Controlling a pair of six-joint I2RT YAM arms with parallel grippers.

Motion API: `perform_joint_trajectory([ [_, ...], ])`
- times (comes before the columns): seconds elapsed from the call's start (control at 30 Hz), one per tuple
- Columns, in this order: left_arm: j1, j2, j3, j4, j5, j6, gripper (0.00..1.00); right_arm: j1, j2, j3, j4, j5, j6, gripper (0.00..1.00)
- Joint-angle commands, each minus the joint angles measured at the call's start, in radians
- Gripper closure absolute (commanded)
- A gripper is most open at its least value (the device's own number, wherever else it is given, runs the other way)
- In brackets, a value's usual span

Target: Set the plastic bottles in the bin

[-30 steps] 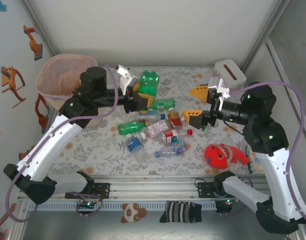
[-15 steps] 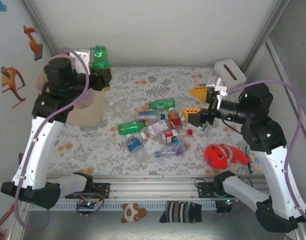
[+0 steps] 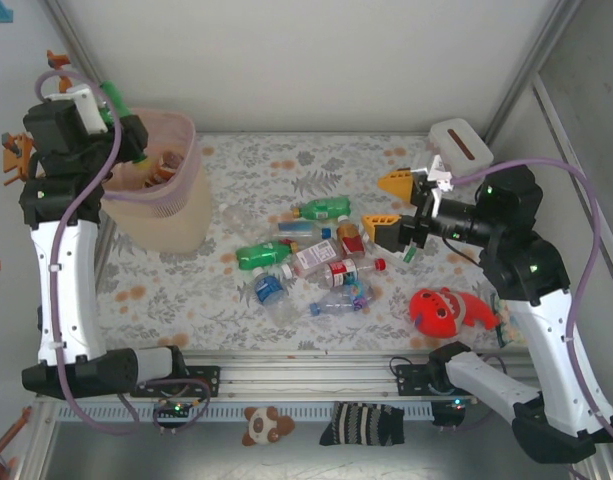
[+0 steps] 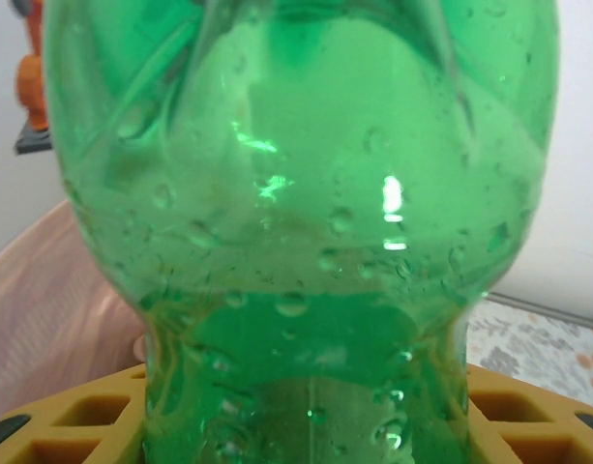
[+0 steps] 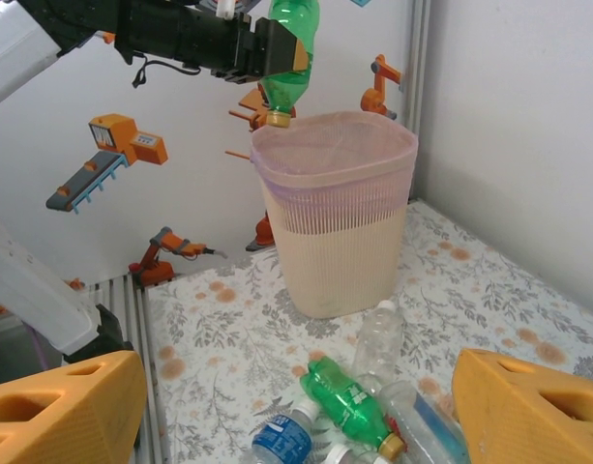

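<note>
Green plastic is at the centre of this step: the left tool (image 5: 280,56) is clenched on a green bottle (image 5: 292,39), holding it neck down with its yellowish cap just at the rim of the bin (image 5: 340,242). In the left wrist view the bottle (image 4: 306,242) sits between the yellow fingers (image 4: 78,420), with the pale-pink wall beneath. The step in hand is the drop. I judge the next move calls for the neck to be clearly inside the rim before the fingers part, since the cap looks close to the edge and I cannot tell if it is fully over the opening.

From above, the bin (image 3: 176,220) stands at the far left of the surface (image 3: 166,290). Something brownish lies inside it, too unclear to name. The right tool (image 3: 391,208) is released, jaws wide and empty, hovering over the far right of the heap of bottles (image 3: 306,255) in the middle, well apart from the bin. About ten wait there, so much of the task is left.

A floral cloth covers the surface. A red toy (image 3: 446,310) lies near right and a white slotted box (image 3: 461,145) far right. White panels wall the space, with orange robot-arm figures (image 5: 112,159) on the left one.
</note>
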Motion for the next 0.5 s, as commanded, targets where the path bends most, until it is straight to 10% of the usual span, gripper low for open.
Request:
perform_joint_trajectory([
  [0.0, 0.06, 0.048, 0.002, 0.004, -0.001, -0.145, 0.59, -0.002, -0.007, -0.013, 0.031, 0.002, -0.004, 0.19],
  [0.47, 0.082, 0.303, 0.2, -0.361, -0.355, -0.651, 0.69, -0.001, -0.026, -0.059, 0.054, -0.011, -0.015, 0.19],
])
